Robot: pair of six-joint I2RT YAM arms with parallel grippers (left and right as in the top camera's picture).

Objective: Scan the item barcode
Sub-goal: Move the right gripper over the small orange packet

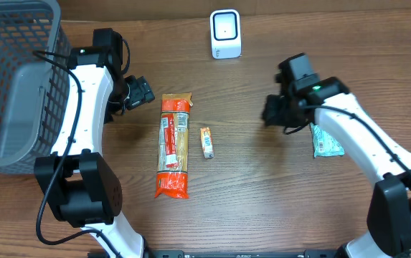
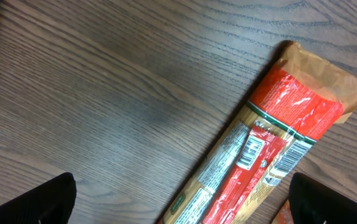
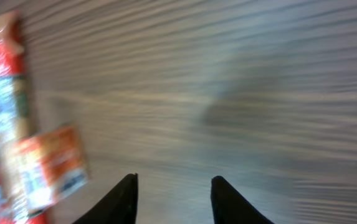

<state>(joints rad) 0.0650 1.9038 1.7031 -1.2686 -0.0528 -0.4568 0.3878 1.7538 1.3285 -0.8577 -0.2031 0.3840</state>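
Packet (image 1: 173,147), long crinkly red plastic, lies flat on wood-grain table (image 1: 262,201).

From directly above, the overhead camera faces straight down on the whole table (image 1: 262,208). The left wrist camera looks down from close range at the spaghetti packet (image 2: 259,155); the right wrist camera (its picture blurred) sits low, catching that same packet at frame's left edge.

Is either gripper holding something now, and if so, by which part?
Nothing is held. The left gripper is open near the pasta packet; the right gripper is open over the table.
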